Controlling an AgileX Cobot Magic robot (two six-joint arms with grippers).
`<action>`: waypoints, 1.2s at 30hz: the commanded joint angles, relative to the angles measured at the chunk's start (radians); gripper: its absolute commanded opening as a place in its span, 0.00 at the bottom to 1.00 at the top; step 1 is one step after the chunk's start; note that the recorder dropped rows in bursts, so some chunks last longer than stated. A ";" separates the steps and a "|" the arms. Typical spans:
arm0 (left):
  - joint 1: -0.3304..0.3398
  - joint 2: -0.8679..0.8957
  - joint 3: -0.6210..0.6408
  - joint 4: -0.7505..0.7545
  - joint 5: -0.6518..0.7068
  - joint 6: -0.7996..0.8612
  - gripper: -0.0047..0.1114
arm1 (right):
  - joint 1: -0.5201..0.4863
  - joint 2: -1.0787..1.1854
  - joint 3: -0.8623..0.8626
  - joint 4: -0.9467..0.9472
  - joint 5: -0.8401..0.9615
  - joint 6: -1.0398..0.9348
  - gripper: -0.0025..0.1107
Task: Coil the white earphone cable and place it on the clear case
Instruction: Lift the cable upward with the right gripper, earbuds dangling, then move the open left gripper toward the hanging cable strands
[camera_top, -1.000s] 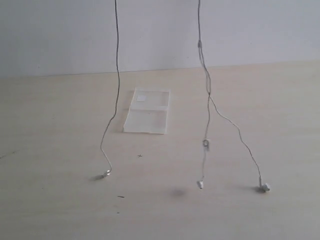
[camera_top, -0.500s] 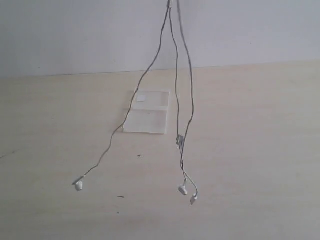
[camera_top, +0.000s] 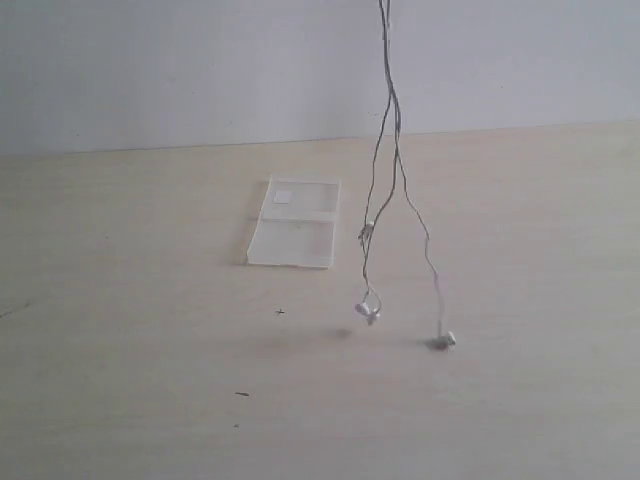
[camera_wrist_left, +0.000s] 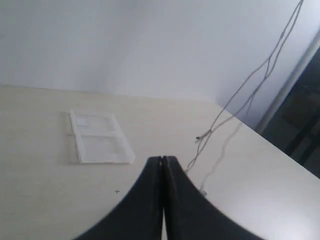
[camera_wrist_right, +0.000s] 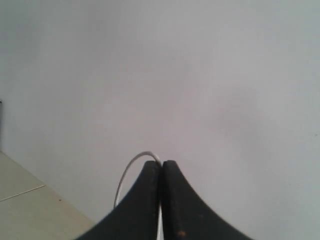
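Hanging down from above the exterior view's upper edge, the white earphone cable (camera_top: 390, 80) falls in a few close strands that spread apart lower down. One earbud (camera_top: 367, 312) dangles clear of the tabletop (camera_top: 120, 350), its shadow lying off to one side. The other earbud (camera_top: 447, 340) sits lower, at the surface or just above it; whether it touches cannot be told. A small lump (camera_top: 366, 232) shows partway down one strand.

The clear case (camera_top: 295, 225) lies flat on the tabletop, opened into two panels, with a white square patch (camera_top: 283, 196) on the farther panel. The cable hangs just to the right of it in the exterior view and nothing rests on it.

The right pincer (camera_wrist_right: 161, 163) is closed, its dark fingers pressed together with a thin loop of the white cable arching out from between them. The left pincer (camera_wrist_left: 162, 159) is also closed, with nothing visible in its grip; from its wrist view the cable hangs well off to the side, while the case lies on the tabletop beyond the fingertips.
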 joint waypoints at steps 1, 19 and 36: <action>0.002 0.154 -0.069 -0.126 0.166 0.278 0.04 | -0.005 0.005 -0.042 0.008 0.014 0.002 0.02; -0.272 0.836 -0.284 -0.229 0.277 0.836 0.04 | -0.003 0.043 -0.087 0.223 0.087 -0.149 0.02; -0.490 1.114 -0.534 -0.229 -0.009 0.763 0.36 | -0.003 0.043 -0.122 0.198 0.152 -0.176 0.02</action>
